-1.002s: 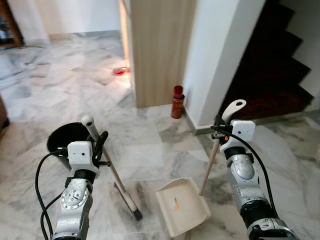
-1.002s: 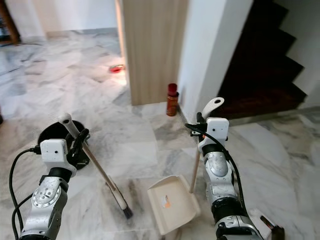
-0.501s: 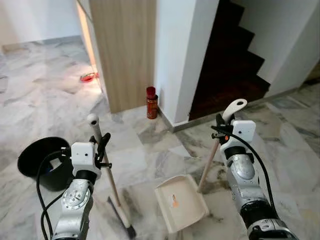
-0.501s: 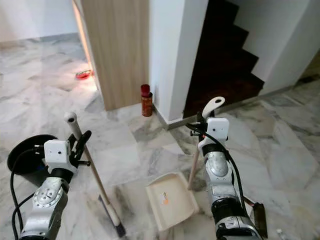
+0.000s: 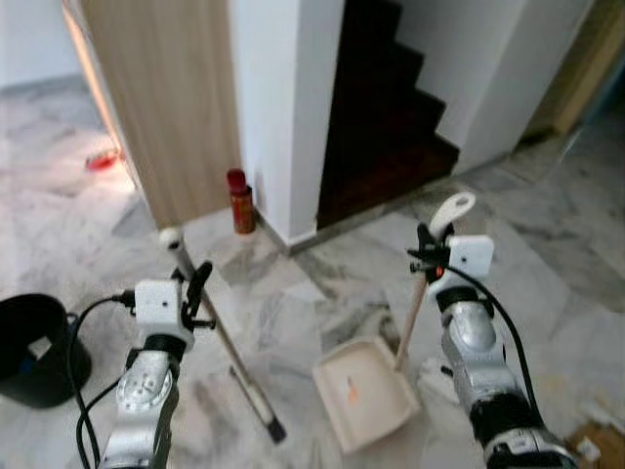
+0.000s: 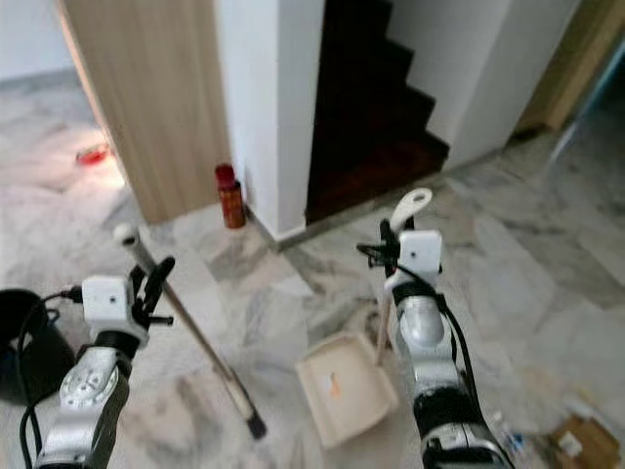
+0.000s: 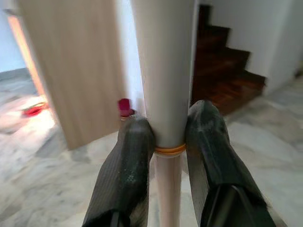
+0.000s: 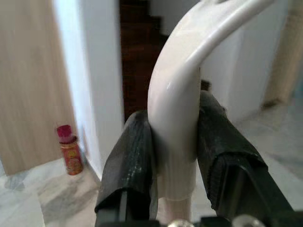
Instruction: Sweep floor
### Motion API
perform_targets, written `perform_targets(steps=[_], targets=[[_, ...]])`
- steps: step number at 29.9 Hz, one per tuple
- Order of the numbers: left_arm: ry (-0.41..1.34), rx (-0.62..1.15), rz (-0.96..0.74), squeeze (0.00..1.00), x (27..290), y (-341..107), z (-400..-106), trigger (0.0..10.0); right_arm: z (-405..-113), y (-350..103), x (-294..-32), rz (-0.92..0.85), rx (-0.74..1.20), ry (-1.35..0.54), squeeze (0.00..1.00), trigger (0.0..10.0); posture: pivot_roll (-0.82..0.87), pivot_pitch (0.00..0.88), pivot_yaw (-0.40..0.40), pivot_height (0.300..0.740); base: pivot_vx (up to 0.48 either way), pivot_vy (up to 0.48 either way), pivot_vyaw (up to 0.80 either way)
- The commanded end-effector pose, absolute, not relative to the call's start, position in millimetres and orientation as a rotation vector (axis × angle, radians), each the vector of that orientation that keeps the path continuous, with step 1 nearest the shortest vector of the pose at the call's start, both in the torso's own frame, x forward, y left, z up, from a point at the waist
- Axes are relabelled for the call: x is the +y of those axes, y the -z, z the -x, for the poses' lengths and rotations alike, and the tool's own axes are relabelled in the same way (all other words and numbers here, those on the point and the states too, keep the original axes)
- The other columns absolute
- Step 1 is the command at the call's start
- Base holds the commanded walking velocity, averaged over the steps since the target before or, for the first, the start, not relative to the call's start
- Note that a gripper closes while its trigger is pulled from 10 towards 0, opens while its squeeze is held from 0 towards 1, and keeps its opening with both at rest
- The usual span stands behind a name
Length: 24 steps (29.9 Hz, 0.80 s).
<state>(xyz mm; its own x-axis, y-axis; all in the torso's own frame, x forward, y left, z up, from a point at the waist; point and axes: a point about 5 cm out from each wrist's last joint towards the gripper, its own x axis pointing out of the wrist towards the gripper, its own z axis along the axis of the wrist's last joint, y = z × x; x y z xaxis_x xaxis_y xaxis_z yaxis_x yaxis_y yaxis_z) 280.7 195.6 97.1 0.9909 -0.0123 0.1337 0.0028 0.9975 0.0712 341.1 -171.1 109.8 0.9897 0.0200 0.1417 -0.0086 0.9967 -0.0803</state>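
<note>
Broom (image 5: 220,340) clamped in left hand (image 7: 165,142), bristles on marble floor (image 5: 322,293) below it, right hand (image 8: 173,142) gripping dustpan (image 5: 366,405) handle, pan on floor between both hands, black bucket (image 5: 29,347) beyond left hand

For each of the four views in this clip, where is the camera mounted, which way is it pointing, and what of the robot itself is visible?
Left eye view: head camera, looking forward and down at the marble floor; both silver arms, left gripper on the pale broom handle.
Right eye view: the other stereo eye, same scene; right gripper on the cream dustpan's handle.
Left wrist view: along black fingers clamping the broom handle.
Right wrist view: along fingers clamping the dustpan handle.
Shared: red-capped bottle, dark wooden stairs.
</note>
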Motion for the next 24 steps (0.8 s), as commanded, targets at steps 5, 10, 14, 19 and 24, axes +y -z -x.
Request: perform_targets(steps=[5,10,14,19,24], targets=[[0.037,-0.182,-0.088,0.0,189.9,-107.5,-284.6,10.0,-342.1,-118.3,-176.8,0.081,-0.179,0.003,0.0,10.0,-0.02,0.0,-0.018,0.74,0.0,0.0,-0.8],[0.05,-0.181,-0.088,0.0,185.9,-107.5,-285.3,10.0,-341.8,-118.0,-177.3,0.082,-0.178,0.003,0.0,10.0,-0.02,0.0,-0.017,0.74,0.0,0.0,-0.79],[0.061,-0.183,-0.102,0.0,183.8,-109.3,-288.0,10.0,-343.4,-119.7,-176.5,0.081,-0.179,0.002,0.0,10.0,-0.03,0.0,-0.017,0.74,0.0,-0.068,-0.79],[0.051,-0.183,-0.097,0.0,184.4,-109.3,-288.7,10.0,-344.7,-121.3,-175.9,0.083,-0.183,0.005,0.0,10.0,-0.03,0.0,-0.017,0.74,0.0,-0.378,-0.79],[0.04,-0.185,-0.096,0.0,186.7,-110.1,-289.4,10.0,-345.2,-121.4,-174.8,0.084,-0.181,0.001,0.0,10.0,-0.03,0.0,-0.019,0.74,0.0,-0.074,-0.79]])
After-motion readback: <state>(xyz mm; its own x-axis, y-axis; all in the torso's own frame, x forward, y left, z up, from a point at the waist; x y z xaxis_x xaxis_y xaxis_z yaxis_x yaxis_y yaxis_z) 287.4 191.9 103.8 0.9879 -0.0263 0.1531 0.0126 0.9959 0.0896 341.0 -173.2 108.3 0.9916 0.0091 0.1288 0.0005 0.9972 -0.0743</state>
